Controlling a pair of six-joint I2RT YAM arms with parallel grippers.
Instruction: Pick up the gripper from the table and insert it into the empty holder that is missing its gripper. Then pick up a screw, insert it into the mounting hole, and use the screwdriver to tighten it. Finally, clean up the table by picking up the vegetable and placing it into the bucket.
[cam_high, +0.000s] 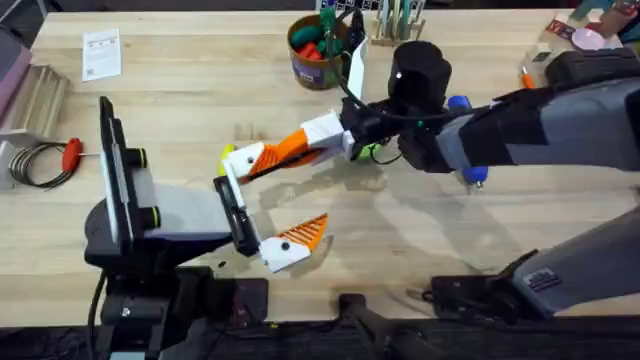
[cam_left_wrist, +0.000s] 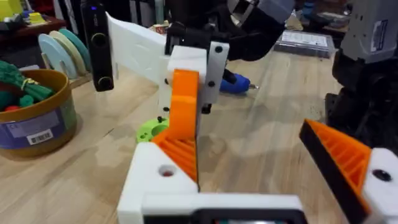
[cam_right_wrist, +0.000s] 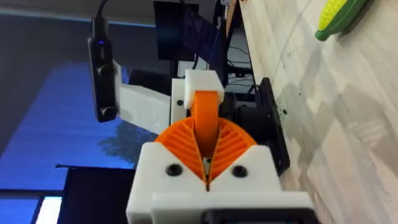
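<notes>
The orange gripper (cam_right_wrist: 206, 121) is clamped between the right jaws (cam_high: 262, 160), pressed against the left arm's holder (cam_left_wrist: 186, 71). The left jaws (cam_high: 290, 245) are spread wide, empty, bare table (cam_high: 420, 230) beside them. The vegetable (cam_right_wrist: 339, 17) is seen just beyond the right jaws.

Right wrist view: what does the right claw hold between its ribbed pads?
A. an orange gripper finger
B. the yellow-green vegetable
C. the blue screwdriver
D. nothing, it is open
A: the right claw is closed on the orange gripper finger, which stands upright between its pads, while the vegetable lies apart on the table.
</notes>
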